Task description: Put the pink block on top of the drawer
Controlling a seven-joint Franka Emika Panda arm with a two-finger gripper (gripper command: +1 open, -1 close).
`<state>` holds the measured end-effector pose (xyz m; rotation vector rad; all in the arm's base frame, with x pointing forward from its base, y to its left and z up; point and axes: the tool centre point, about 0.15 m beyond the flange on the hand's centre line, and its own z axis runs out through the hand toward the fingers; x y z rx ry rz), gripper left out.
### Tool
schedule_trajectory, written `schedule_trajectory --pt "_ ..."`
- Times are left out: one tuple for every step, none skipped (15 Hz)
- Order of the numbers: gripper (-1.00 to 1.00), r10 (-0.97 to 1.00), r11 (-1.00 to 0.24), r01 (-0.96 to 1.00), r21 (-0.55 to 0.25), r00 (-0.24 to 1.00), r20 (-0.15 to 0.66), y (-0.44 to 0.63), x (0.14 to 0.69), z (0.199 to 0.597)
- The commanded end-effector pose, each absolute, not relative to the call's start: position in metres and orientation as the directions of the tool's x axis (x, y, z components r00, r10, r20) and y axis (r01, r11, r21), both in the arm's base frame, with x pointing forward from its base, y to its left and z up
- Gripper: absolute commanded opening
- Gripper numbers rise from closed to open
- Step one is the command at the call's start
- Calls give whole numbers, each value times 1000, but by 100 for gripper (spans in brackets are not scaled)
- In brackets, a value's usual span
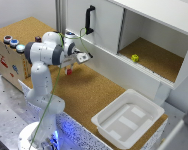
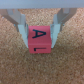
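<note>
The pink block (image 2: 41,40) is a small reddish-pink cube with black letters on its faces. It sits between my gripper's (image 2: 41,31) two fingers, which press on its sides. In the exterior view my gripper (image 1: 69,68) points down over the cork surface (image 1: 89,90), with the pink block (image 1: 68,72) at its tips, at or just above the cork. The white cabinet unit (image 1: 106,57), with a closed lower front and an open upper compartment, stands behind the gripper. I cannot tell which part is the drawer.
A small yellow-green block (image 1: 135,58) lies inside the open cabinet compartment. The cabinet door with a black handle (image 1: 89,20) stands open. A white tray (image 1: 128,117) sits at the exterior view's lower right. A wooden box (image 1: 9,57) with coloured buttons stands at the left.
</note>
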<state>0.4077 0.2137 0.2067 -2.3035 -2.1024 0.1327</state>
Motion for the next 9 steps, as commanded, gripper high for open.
schedule_trajectory --pt "-100 984 -180 983 -33 180 -12 200 395 228" --pt "-100 978 -210 977 -28 210 -1 199 397 235" --pt "-100 969 -245 969 -26 245 14 199 400 250" --pt "-100 965 -261 965 -14 261 22 201 402 264" --pt "-100 964 -264 964 4 264 24 202 403 281" --pt "-100 966 -258 966 22 258 7 205 404 296" --pt "-100 964 -266 964 29 266 8 208 406 312" --pt "-100 963 -270 962 44 270 6 213 408 326" --pt "-100 962 -271 961 58 272 -2 221 411 342"
